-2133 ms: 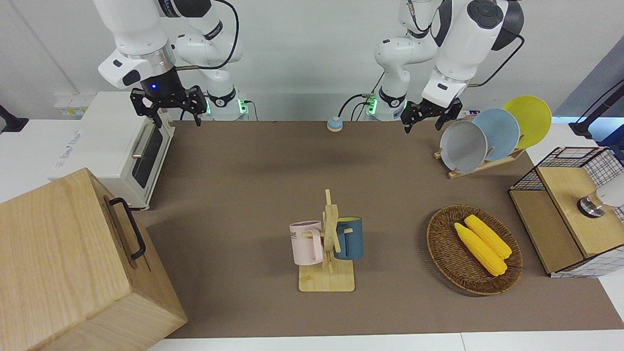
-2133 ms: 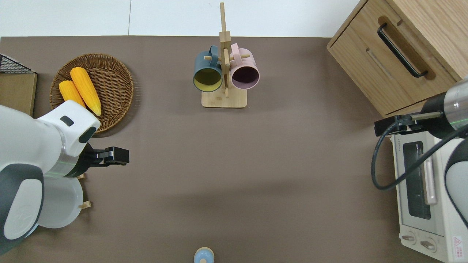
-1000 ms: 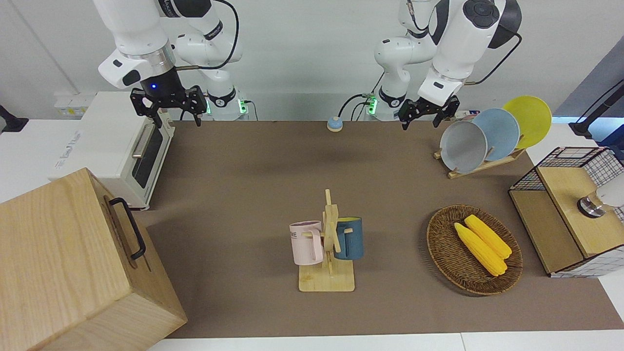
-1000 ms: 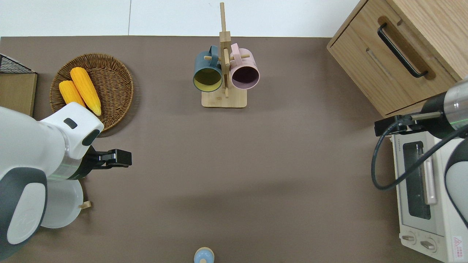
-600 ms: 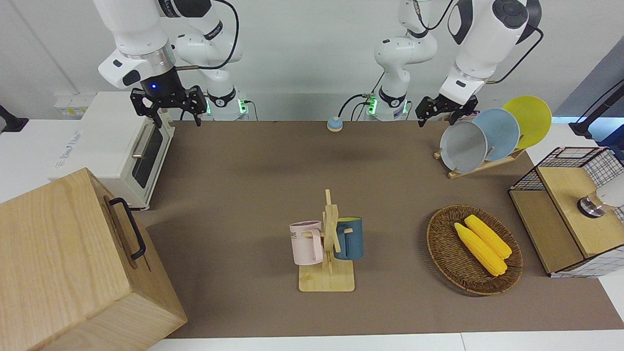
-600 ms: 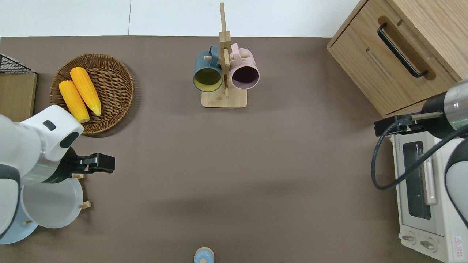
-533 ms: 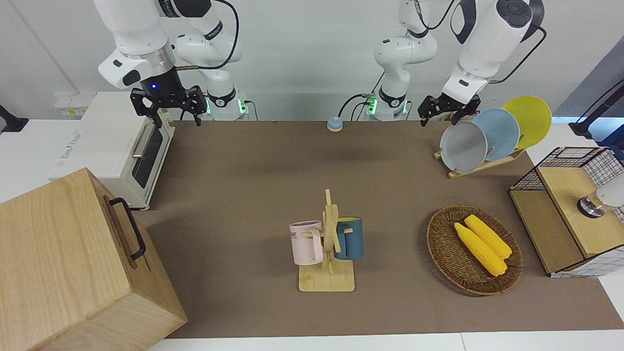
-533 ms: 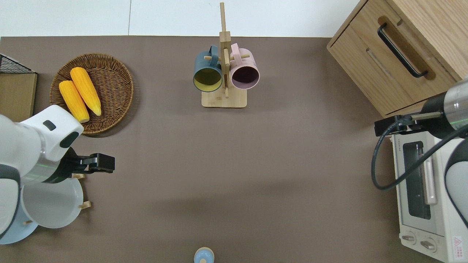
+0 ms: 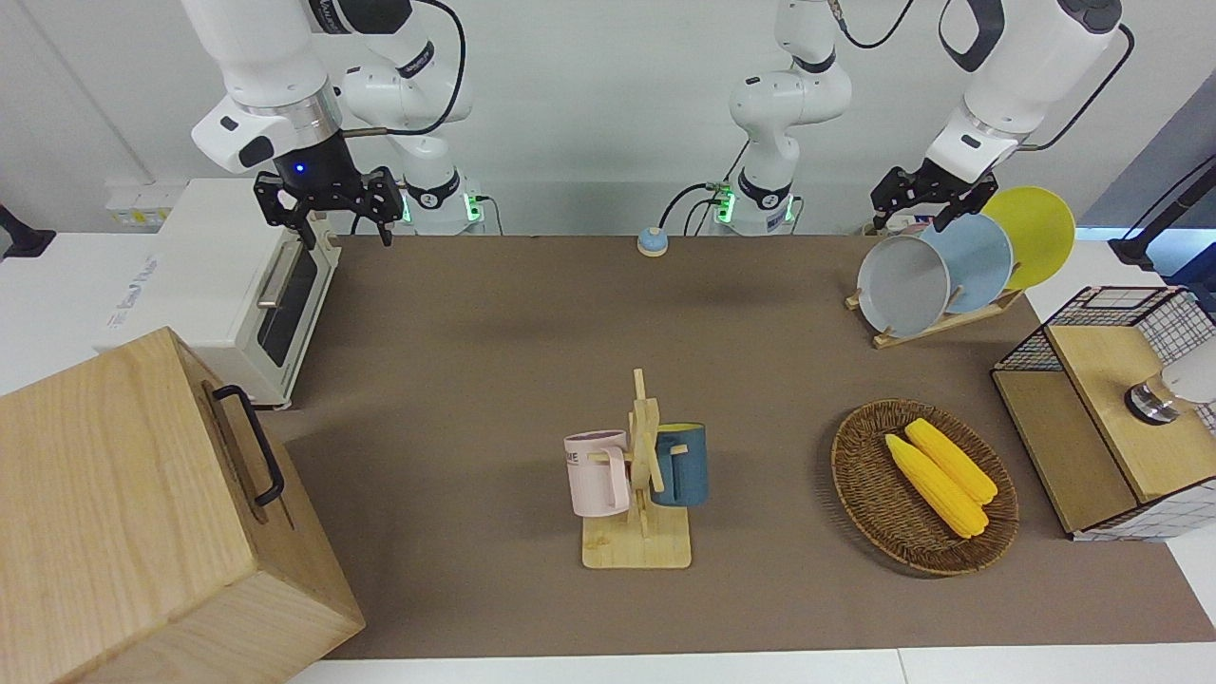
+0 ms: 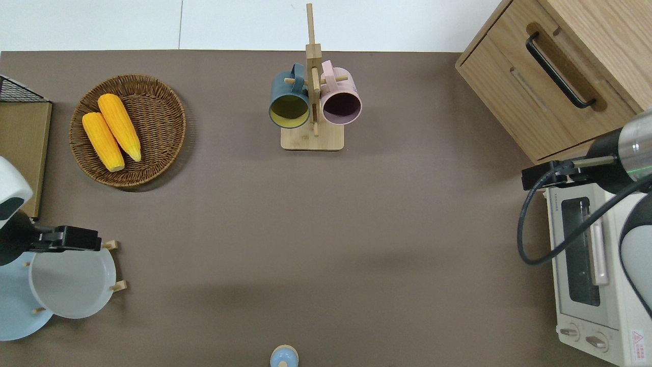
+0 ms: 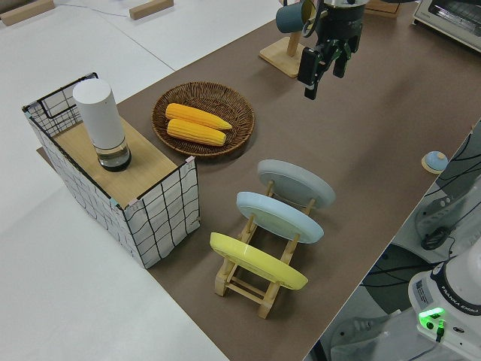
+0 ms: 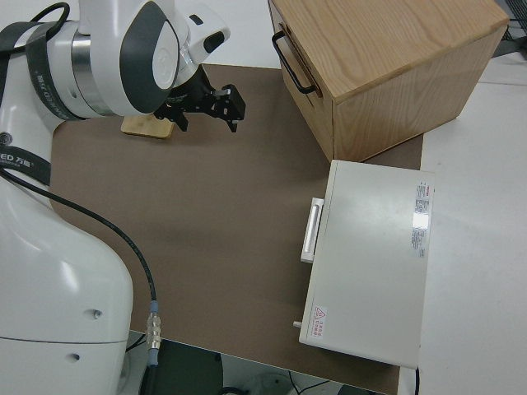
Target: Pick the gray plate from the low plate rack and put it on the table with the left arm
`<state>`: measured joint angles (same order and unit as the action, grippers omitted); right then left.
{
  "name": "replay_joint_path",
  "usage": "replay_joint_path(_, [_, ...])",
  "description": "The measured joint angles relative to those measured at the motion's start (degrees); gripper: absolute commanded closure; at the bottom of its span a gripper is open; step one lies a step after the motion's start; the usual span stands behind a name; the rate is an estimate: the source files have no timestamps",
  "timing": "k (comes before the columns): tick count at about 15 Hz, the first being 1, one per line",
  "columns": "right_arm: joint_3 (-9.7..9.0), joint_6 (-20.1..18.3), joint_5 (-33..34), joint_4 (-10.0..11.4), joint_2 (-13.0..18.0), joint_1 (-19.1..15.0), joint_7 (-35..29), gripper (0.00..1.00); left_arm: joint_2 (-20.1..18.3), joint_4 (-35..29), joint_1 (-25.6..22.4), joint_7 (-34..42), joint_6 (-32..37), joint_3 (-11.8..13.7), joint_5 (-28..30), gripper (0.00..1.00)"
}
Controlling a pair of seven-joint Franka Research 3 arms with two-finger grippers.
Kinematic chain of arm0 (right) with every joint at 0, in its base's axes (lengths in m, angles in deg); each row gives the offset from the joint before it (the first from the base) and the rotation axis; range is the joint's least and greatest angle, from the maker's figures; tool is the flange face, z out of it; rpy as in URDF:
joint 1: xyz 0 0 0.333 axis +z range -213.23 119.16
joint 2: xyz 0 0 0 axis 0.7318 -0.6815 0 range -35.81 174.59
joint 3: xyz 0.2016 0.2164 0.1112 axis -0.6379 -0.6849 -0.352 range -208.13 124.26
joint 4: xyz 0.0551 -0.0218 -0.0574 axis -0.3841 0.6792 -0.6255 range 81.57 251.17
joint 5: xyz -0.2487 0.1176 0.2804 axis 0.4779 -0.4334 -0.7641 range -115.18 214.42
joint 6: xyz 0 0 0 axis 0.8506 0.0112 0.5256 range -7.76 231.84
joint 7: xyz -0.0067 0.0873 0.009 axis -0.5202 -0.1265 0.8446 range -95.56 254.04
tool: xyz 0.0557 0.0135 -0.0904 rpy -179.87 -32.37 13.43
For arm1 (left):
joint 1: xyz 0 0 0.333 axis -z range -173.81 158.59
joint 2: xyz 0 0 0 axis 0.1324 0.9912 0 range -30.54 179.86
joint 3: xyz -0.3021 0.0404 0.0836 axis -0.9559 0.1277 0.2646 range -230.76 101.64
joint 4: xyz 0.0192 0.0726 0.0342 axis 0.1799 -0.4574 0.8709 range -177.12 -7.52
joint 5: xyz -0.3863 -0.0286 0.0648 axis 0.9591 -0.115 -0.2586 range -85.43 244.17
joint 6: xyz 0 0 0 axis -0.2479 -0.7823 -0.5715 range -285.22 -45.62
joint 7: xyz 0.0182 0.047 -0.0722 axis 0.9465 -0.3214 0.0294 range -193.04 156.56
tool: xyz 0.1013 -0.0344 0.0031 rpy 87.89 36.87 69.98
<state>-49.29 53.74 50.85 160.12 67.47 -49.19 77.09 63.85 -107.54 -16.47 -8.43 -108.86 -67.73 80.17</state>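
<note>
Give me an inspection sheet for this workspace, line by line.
Surface: brown table, nothing spilled.
Job's things: gray plate stands in the low plate rack with a light blue plate and a yellow plate.
Clutter: basket with two corn cobs, mug stand with two mugs, wooden drawer box, toaster oven, wire crate.
Grippers: left gripper open, over the gray plate's rim; right gripper open, parked.
Cables: black cable on the right arm.
Surroundings: white wall behind the arms.
</note>
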Motion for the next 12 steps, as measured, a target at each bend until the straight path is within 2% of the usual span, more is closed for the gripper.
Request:
replay_joint_path(6, [0.0, 0.0, 0.0, 0.0, 0.0, 0.0, 0.0, 0.017, 0.0, -0.2, -0.1, 2.8, 0.4, 2.1, -1.6, 0.0])
replay_joint_path(12, [0.0, 0.0, 0.0, 0.0, 0.0, 0.0, 0.0, 0.017, -0.6, -2.3, -1.5, 5.1, -0.1, 3.1, -1.7, 0.0])
